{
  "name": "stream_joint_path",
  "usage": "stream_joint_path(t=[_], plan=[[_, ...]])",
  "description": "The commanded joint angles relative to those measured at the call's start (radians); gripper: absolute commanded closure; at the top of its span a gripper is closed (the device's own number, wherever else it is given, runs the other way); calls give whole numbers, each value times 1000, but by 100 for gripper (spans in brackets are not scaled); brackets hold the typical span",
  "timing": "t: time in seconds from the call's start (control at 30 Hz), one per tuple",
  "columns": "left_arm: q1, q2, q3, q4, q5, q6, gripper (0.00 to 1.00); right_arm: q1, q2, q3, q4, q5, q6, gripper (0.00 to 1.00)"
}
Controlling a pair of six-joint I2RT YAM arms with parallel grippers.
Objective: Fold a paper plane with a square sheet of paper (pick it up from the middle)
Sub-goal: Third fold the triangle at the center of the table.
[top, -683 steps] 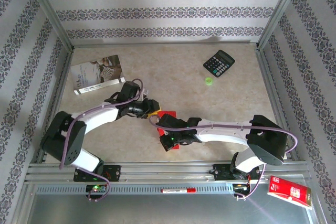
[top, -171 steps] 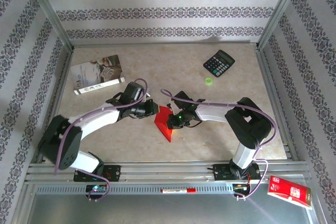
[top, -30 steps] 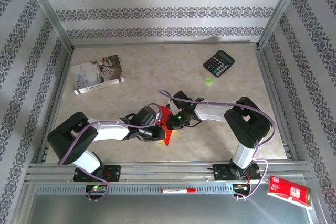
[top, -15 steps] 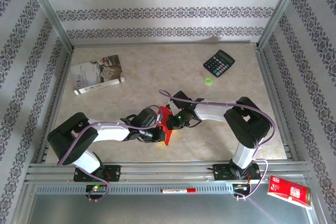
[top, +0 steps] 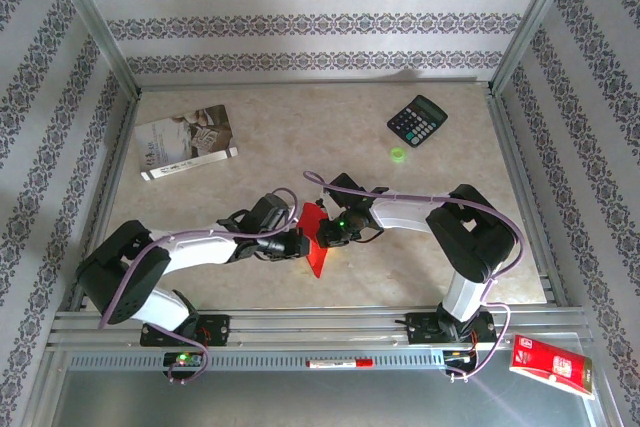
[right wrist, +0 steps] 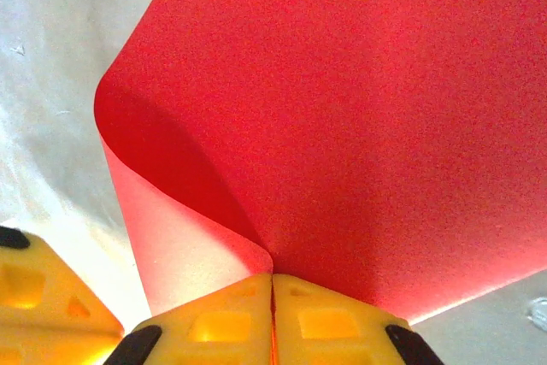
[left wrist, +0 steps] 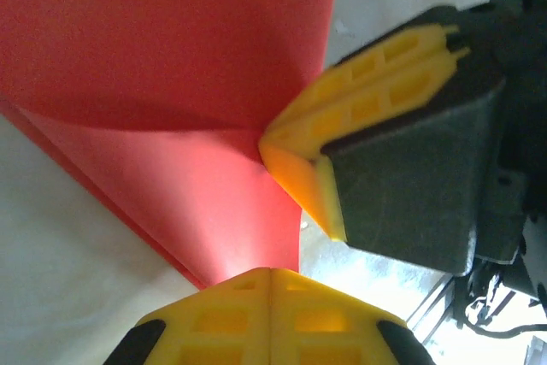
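The square sheet of paper (top: 318,255) is bright red, partly folded into a pointed shape, and sits mid-table between my two grippers. My right gripper (top: 325,234) is shut on its upper right part. In the right wrist view the paper (right wrist: 359,108) curls up from the pinched fingertips of the right gripper (right wrist: 273,278), with red showing in the seam. My left gripper (top: 300,244) comes in from the left, shut. In its own view the left gripper (left wrist: 272,273) has its tips against the paper's (left wrist: 171,57) lower edge, close to the right gripper (left wrist: 273,138). I cannot tell whether paper lies between the left jaws.
A black calculator (top: 417,120) and a small green cap (top: 398,155) lie at the back right. A grey-white booklet (top: 186,141) lies at the back left. A glossy red packet (top: 552,364) rests off the table at the front right. Metal rails fence the table.
My left gripper has slid a little up along the paper's left edge, away from the front, and its forearm has swung left. The right arm and the paper have hardly moved.
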Motion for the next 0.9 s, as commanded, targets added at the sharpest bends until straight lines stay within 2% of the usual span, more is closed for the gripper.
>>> stream_joint_path(t=[0.0, 0.37, 0.67, 0.87], plan=[[21, 36, 40, -32, 28, 32, 94, 14, 65, -20, -68, 45, -20, 92], [54, 128, 22, -49, -3, 85, 94, 13, 62, -23, -66, 45, -21, 92], [75, 27, 69, -88, 19, 87, 91, 12, 65, -20, -69, 43, -21, 92], [119, 62, 101, -101, 21, 102, 91, 12, 66, -19, -68, 42, -21, 92]])
